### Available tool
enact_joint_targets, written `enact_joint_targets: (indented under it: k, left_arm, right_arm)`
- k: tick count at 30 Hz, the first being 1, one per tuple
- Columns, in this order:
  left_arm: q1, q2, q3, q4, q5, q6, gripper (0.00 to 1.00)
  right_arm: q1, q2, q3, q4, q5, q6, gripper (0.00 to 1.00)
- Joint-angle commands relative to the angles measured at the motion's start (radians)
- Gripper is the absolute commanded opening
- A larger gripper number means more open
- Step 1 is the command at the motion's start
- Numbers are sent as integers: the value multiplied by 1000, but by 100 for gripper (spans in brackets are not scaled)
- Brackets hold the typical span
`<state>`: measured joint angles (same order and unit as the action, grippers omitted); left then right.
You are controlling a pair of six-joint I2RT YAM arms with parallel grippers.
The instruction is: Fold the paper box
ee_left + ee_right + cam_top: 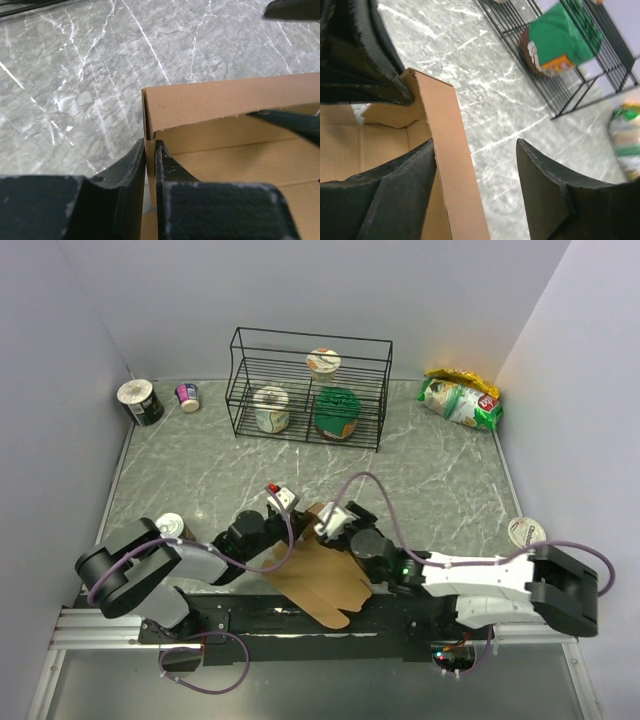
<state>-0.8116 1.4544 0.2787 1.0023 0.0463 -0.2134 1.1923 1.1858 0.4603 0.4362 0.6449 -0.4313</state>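
Now: Paper Box (322, 578) Held at One Raised Wall

Location of paper box: near middle of the surface (200, 470), between the two arms, near end over the dark base rail (250, 612). Plain brown cardboard, unprinted. Main panel flat, rounded flaps toward the near edge. One long wall raised upright on the far side, with a short side flap folded inward at its corner.

Left gripper (151, 159): pressed together on the raised wall just beside that corner, one finger (125, 172) outside, the other inside. Cardboard pinched thin between the two.

Right gripper (475, 145): spread wide, astride the same wall farther along. Inner finger (400, 192) against the inside face of the wall; outer finger apart from the cardboard, above bare surface.

Farther out, on the far half of the surface: black wire rack (310, 385) with two pale cups and a green tub (335, 412) inside. Right of the rack, a green and yellow snack bag (460, 400). Left of it, a dark cylinder (140, 402) standing upright and a small cup (188, 397). One lidded cup (172, 528) beside the left arm, another (525, 532) near the right arm.
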Motion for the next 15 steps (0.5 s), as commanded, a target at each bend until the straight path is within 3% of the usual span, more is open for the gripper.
enact_joint_targets:
  k: [1, 3, 8, 11, 15]
  left_arm:
    - [-53, 50, 2, 29, -138, 31, 1]
    - [-80, 76, 20, 10, -216, 35, 1]
    - [-147, 130, 73, -47, -310, 48, 1]
    - [-173, 153, 102, -67, -371, 39, 1]
    - [-210, 170, 106, -47, -457, 20, 1]
  right_arm:
    - [-14, -178, -47, -27, 85, 198, 73]
    - [-32, -269, -46, -108, 84, 306, 73]
    - [-36, -400, -45, -148, -5, 384, 74]
    - [-34, -378, 3, -203, -4, 420, 74]
    - [-37, -267, 103, -345, 151, 619, 71]
